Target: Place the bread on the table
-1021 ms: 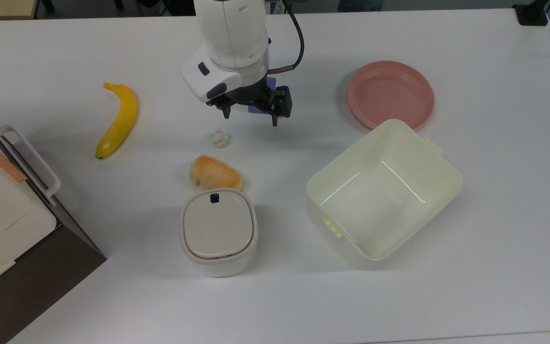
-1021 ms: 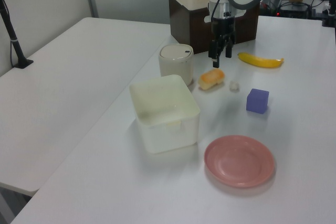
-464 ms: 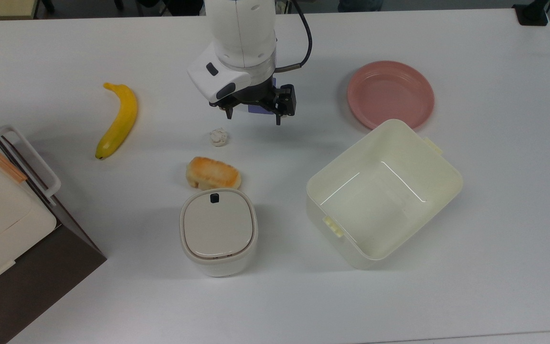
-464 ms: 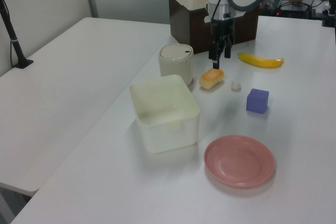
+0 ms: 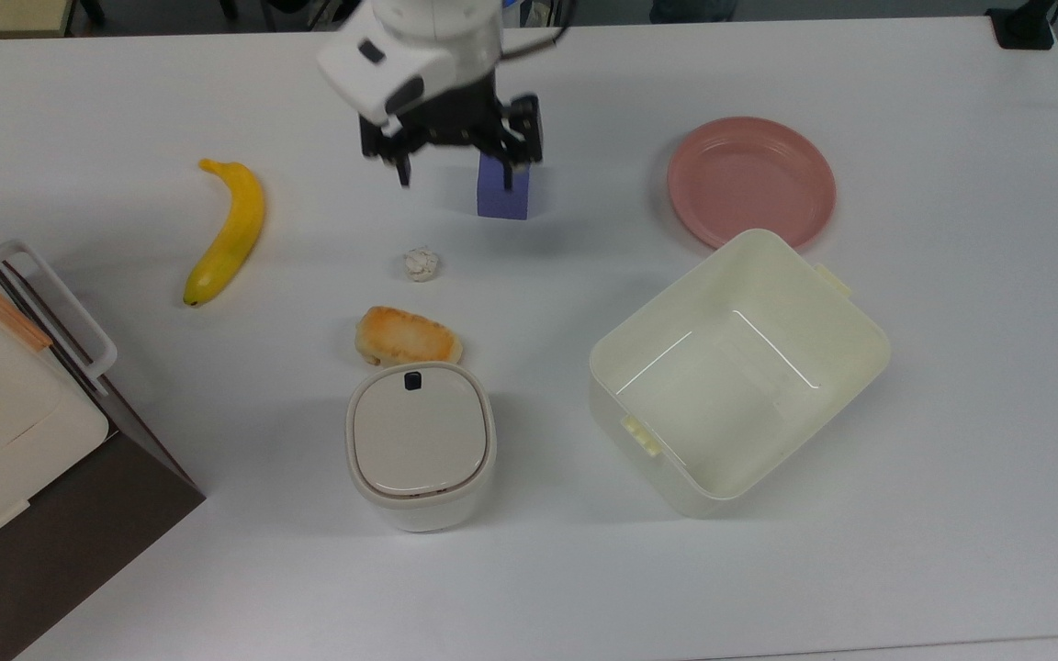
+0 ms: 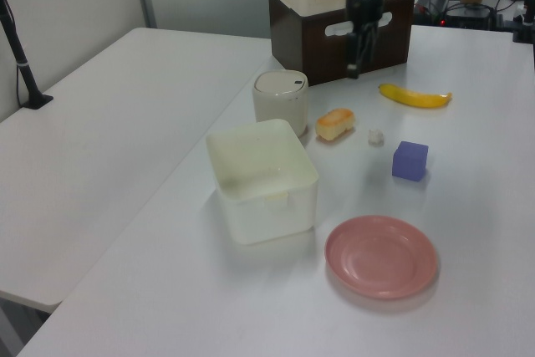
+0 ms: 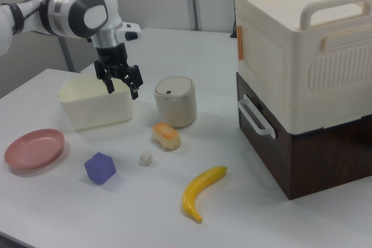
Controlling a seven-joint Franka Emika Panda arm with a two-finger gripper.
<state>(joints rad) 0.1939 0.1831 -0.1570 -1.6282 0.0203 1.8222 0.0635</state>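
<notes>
The bread (image 5: 408, 336) is a small toasted bun lying on the white table (image 5: 217, 569), right against the far side of a lidded cream pot (image 5: 420, 443). It also shows in the left view (image 6: 335, 124) and in the right view (image 7: 166, 135). My gripper (image 5: 455, 179) hangs open and empty, well above the table and apart from the bread. In the right view the gripper (image 7: 122, 90) is high, in front of the cream bin. The left view has the gripper (image 6: 359, 64) up before the brown box.
A white knobbly lump (image 5: 420, 264) and a purple cube (image 5: 502, 197) lie between the gripper and the bread. A banana (image 5: 226, 229) is at the top view's left, a pink plate (image 5: 751, 179) and an open cream bin (image 5: 738, 372) at its right. A large box (image 7: 302, 68) stands at the table's edge.
My gripper has risen and drawn back from the bread, uncovering the purple cube. The bread has settled slightly beside the pot.
</notes>
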